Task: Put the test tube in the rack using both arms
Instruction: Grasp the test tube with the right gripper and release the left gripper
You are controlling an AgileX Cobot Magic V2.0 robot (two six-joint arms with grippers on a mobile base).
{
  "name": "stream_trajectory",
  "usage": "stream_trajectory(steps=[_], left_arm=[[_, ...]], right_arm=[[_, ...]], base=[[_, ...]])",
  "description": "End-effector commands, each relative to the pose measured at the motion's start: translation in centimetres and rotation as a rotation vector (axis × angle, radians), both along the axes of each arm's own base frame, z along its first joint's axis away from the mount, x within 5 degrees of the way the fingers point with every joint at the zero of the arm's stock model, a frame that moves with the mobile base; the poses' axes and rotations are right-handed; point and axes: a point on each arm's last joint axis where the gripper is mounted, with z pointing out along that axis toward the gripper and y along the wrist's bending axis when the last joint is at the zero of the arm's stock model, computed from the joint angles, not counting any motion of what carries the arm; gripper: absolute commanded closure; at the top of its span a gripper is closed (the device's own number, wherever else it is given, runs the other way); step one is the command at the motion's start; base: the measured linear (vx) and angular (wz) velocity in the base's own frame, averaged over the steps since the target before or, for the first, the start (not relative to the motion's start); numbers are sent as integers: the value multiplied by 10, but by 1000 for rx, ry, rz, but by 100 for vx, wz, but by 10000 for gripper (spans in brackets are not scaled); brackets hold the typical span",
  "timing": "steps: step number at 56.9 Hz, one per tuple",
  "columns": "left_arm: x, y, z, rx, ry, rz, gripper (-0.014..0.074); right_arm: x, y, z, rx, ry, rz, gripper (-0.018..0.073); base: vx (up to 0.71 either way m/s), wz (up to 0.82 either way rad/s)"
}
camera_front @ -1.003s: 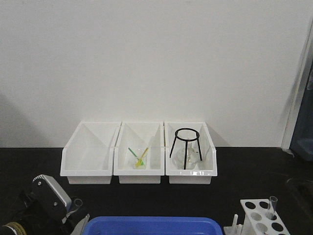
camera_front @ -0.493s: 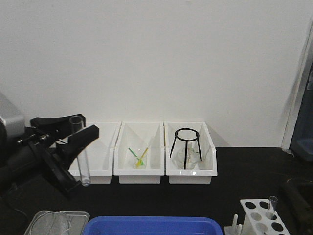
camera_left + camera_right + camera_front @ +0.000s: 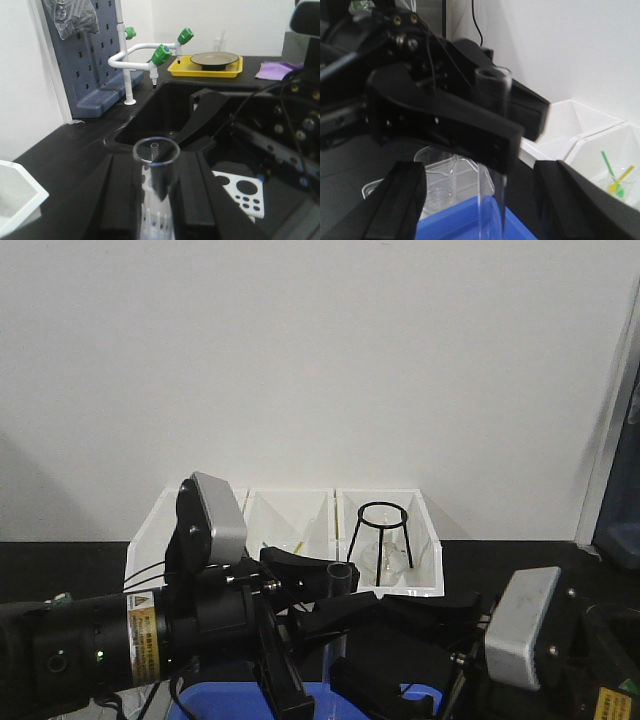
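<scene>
**Midway: tube [image 3: 156, 151] lifted, handover not yet made**

Gripping just below the rim, the left claw [image 3: 156, 205] has the tube pinched between its two fingers. The right claw [image 3: 395, 640] gapes wide, and its fingers [image 3: 402, 200] stand either side of the tube without touching it. So the pick-up looks done. What remains is the pass to the right claw and the drop into the rack [image 3: 239, 194], which lies at lower right of the left wrist view, apart from the tube. In the right wrist view the tube hangs upright at centre, above a blue tub [image 3: 447, 222]. It is clear glass, open rim up and seemingly empty, with its lower end out of frame.
</scene>
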Motion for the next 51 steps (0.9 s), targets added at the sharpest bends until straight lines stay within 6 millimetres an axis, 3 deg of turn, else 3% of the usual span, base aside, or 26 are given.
stream_trajectory(steps=[1, 19, 25, 41, 51], left_arm=[[-8, -3, 29, -139, -20, -24, 601], [-20, -18, 29, -136, -18, -80, 601], [-20, -18, 29, -136, -19, -81, 601], [-19, -18, 29, -131, -17, -72, 580], [-18, -17, 28, -120, -22, -61, 466]], right_arm=[[3, 4, 19, 105, -36, 15, 67], [6, 6, 16, 127, -18, 20, 104], [6, 6, 16, 129, -18, 18, 192], [6, 6, 17, 130, -19, 20, 562], [6, 6, 16, 131, -15, 19, 573]], base=[[0, 0], [0, 0], [0, 0], [0, 0], [0, 0]])
